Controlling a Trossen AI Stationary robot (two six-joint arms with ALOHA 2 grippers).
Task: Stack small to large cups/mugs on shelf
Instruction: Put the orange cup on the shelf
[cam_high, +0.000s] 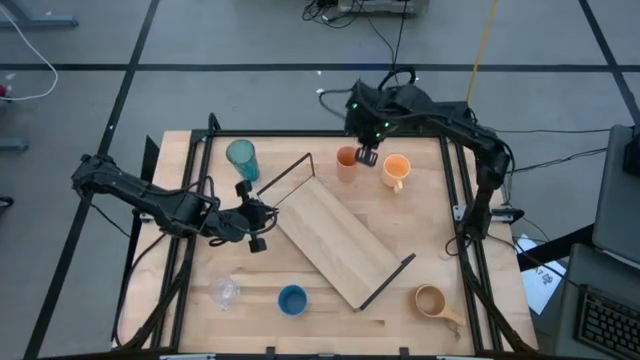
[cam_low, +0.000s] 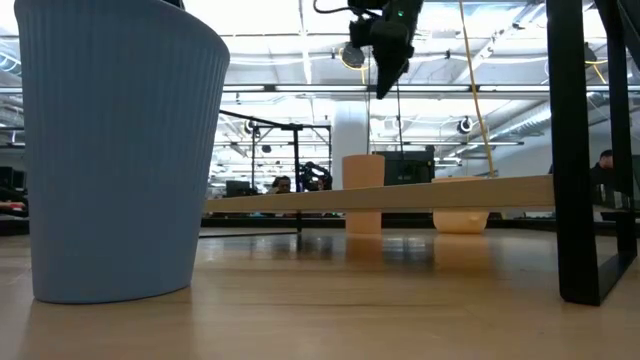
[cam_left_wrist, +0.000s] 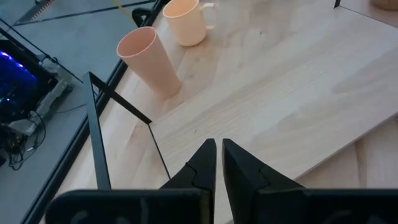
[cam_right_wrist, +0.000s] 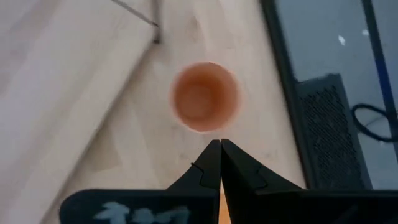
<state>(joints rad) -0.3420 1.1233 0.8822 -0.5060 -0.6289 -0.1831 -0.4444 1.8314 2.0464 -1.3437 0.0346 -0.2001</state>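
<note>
The small orange cup (cam_high: 346, 163) stands upright on the surface (cam_high: 400, 215) near its far edge, just beyond the shelf's (cam_high: 335, 243) upper bracket end, with the orange handled mug (cam_high: 396, 171) just beside it. The shelf lies diagonally across the middle of the surface. The teal tumbler (cam_high: 241, 159) stands at the far left, the clear glass (cam_high: 224, 292) and short blue cup (cam_high: 292, 299) near the front edge, and the tan mug (cam_high: 431, 301) at the front right. The right tool (cam_high: 367, 156) hangs above the orange cup, pointing straight down, its fingers (cam_right_wrist: 210, 167) pressed together and empty; its arm bends in from the right side. The left tool (cam_high: 257, 226) hangs well above the surface beside the shelf's left edge, arm stretched in from the left, fingers (cam_left_wrist: 206, 163) narrowly apart, holding nothing.
</note>
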